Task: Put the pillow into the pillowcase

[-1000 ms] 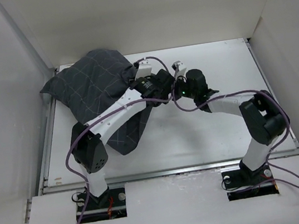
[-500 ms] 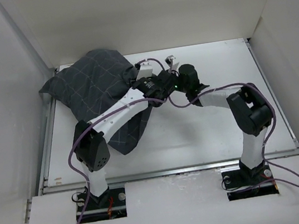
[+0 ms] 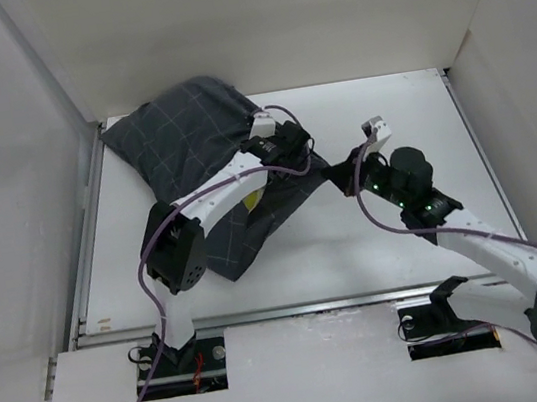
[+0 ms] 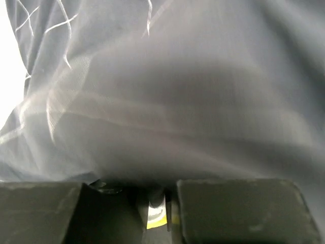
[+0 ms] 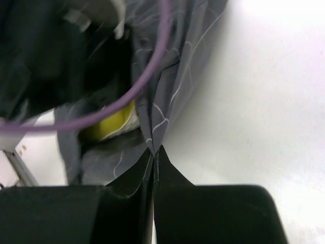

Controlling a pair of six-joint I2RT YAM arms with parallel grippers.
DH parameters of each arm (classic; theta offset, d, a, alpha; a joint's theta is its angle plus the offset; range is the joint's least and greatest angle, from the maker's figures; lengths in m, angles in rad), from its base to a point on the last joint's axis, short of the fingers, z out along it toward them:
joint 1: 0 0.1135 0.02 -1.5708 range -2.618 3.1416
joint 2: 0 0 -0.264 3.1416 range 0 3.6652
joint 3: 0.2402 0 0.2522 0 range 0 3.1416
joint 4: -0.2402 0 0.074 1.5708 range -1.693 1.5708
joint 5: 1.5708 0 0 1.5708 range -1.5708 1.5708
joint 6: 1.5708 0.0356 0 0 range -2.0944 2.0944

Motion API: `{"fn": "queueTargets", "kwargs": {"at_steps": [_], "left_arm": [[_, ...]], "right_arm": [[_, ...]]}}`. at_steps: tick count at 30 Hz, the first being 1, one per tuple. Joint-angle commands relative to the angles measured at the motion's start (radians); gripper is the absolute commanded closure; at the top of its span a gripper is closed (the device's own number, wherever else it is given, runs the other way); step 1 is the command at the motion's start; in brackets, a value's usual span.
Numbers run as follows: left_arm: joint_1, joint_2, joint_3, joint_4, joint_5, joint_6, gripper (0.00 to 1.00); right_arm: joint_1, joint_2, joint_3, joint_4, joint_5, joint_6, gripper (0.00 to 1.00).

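The dark grey checked pillowcase lies bulging at the table's back left, and its mouth is stretched out to the right. My right gripper is shut on the pillowcase hem, which is pinched flat at the fingertips of the right gripper. The pillow sits inside, showing only as a yellow patch in the mouth and as a yellow edge. My left gripper reaches into the mouth. Pillowcase cloth drapes over the left gripper, whose jaws are close together with a yellow-white bit of pillow between them.
White walls close in the white table on the left, back and right. A metal rail runs along the near edge. The left arm's purple cable hangs across the pillowcase mouth.
My right gripper closed on the pillowcase hem and pulled it right and toward the near edge, stretching the mouth. The right arm has swung out to the right. The left gripper stays in the mouth.
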Motion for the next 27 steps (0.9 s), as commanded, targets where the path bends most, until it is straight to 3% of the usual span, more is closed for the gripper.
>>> {"fn": "queueTargets", "kwargs": {"at_steps": [1,2,3,6,7,10,14,15,18,20,23,25,27], "left_arm": [[0.083,0.078,0.092,0.057,-0.055,0.007,0.86],[0.083,0.094,0.093,0.057,-0.040,0.007,0.81],[0.083,0.108,0.119,0.057,-0.039,0.007,0.65],[0.068,0.138,0.157,0.031,-0.007,0.007,0.44],[0.068,0.139,0.157,0.031,0.012,0.007,0.28],[0.001,0.054,0.105,0.043,0.037,0.031,0.00],[-0.110,-0.120,-0.005,0.043,0.098,0.051,0.00],[-0.131,-0.159,-0.030,0.043,0.168,0.051,0.00],[-0.223,-0.335,-0.160,0.127,0.362,0.071,0.00],[-0.275,-0.489,-0.282,0.241,0.554,0.103,0.00],[-0.285,-0.649,-0.338,0.284,0.668,0.128,0.00],[-0.285,-0.714,-0.352,0.307,0.668,0.143,0.00],[-0.285,-0.783,-0.366,0.307,0.541,0.133,0.00]], "right_arm": [[-0.001,-0.165,-0.051,-0.165,0.057,-0.025,1.00],[-0.001,-0.189,-0.064,-0.183,0.057,-0.025,1.00],[-0.001,-0.206,-0.073,-0.199,0.090,-0.016,1.00],[-0.010,-0.221,-0.084,-0.226,0.127,-0.016,1.00],[-0.010,-0.221,-0.073,-0.226,0.138,-0.016,1.00],[-0.010,-0.154,-0.027,-0.311,0.219,-0.027,1.00],[-0.021,-0.144,0.053,-0.460,0.442,-0.027,0.89],[-0.021,-0.144,0.062,-0.523,0.486,-0.027,0.83],[-0.051,-0.144,0.088,-0.662,0.705,0.054,0.61],[-0.077,-0.114,0.099,-0.704,0.744,0.071,0.38],[-0.088,-0.095,0.114,-0.712,0.660,0.050,0.35],[-0.088,-0.095,0.125,-0.646,0.455,0.010,0.32],[-0.088,-0.140,0.114,-0.594,0.284,-0.024,0.29]]}}
